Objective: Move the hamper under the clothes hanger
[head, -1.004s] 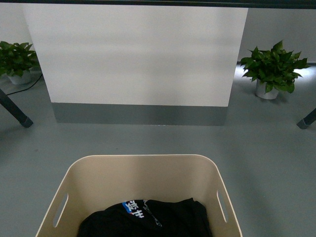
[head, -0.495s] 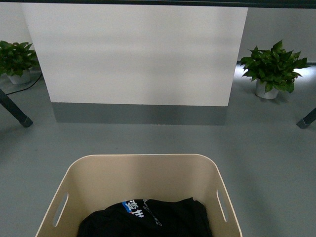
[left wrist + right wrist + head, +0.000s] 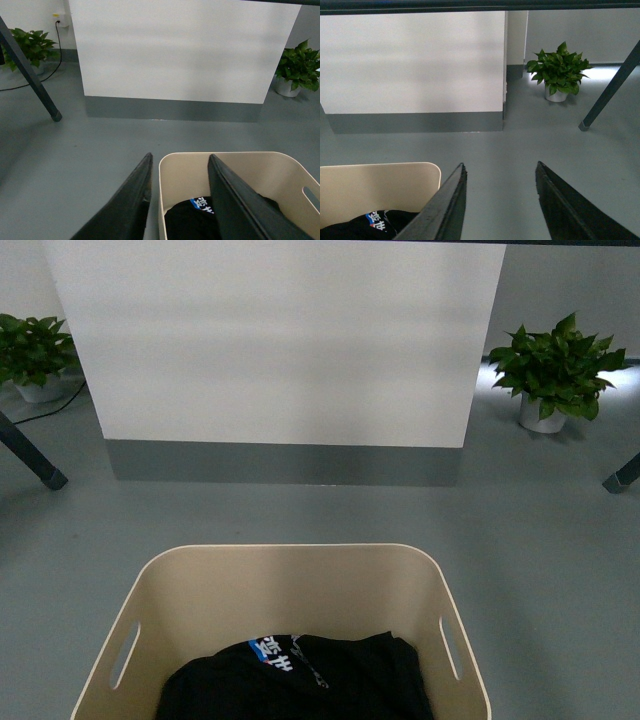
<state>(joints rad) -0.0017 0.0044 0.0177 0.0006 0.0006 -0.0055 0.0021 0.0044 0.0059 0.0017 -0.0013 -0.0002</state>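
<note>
The beige hamper [image 3: 290,590] stands on the grey floor right in front of me, with a black garment [image 3: 300,685] with a blue label lying inside. The clothes hanger's dark slanted legs show at the far left [image 3: 30,455] and far right [image 3: 622,475], and its top bar [image 3: 470,5] runs overhead. My left gripper [image 3: 178,159] is open and straddles the hamper's [image 3: 250,170] left end wall, one finger outside and one inside. My right gripper [image 3: 501,165] is open over bare floor just past the hamper's [image 3: 380,185] right end, nothing between its fingers.
A white panel with a grey base [image 3: 280,350] stands straight ahead on the floor. Potted plants sit at the back left [image 3: 35,355] and back right [image 3: 555,365]. A cable runs from a wall socket [image 3: 57,20] near the left plant.
The whole scene has slid slightly upward in the front view. The hamper's far rim sits a little higher, and the dark bar at the top edge has nearly left the picture.
</note>
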